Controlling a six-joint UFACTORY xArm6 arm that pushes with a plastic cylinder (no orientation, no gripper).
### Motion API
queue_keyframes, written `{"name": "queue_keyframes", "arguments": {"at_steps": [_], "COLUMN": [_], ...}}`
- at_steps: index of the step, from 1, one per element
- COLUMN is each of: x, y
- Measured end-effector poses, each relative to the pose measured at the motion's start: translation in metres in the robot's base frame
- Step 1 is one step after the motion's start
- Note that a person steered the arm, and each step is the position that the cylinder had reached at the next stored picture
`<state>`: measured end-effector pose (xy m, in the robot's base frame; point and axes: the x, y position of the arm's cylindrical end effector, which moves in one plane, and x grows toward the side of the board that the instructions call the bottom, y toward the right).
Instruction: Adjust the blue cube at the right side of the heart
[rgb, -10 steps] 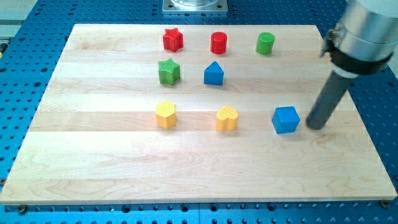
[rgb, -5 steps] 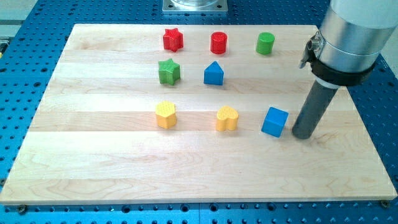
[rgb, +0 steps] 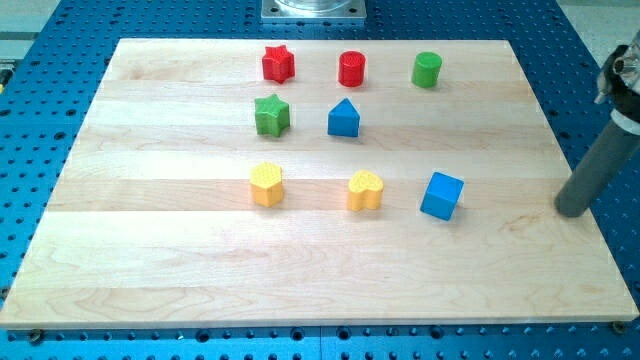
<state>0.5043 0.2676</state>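
- the blue cube (rgb: 442, 195) is seen just right of the yellow heart (rgb: 365, 190), slightly turned.
- my tip (rgb: 571, 211) is set well apart, toward the view's right, touching no block.

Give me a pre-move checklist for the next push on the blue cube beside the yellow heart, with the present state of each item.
1. My tip in view: ok, near the board's right edge.
2. Tip clear of all blocks: ok, it stands well to the view's right of the blue cube, with bare wood between.
3. Blue cube on the right side of the yellow heart: ok, a small gap, not touching.
4. Cube squared to the heart: not ok, it sits turned at an angle.
5. Path from tip to cube free of other blocks: ok.
6. Neighbours out of the way: ok, the blue pointed block and green cylinder lie toward the view's top.
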Motion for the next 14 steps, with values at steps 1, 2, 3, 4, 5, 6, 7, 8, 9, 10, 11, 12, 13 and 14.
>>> {"name": "queue_keyframes", "arguments": {"at_steps": [1, 2, 3, 4, 5, 6, 7, 8, 9, 10, 11, 12, 13, 14], "x": [0.03, 0.07, 0.074, 0.071, 0.056, 0.046, 0.044, 0.04, 0.032, 0.03, 0.028, 0.021, 0.018, 0.018], "y": [-0.057, -0.107, -0.156, -0.172, -0.172, -0.172, -0.166, -0.153, -0.149, -0.148, -0.145, -0.133, -0.118, -0.116]}}
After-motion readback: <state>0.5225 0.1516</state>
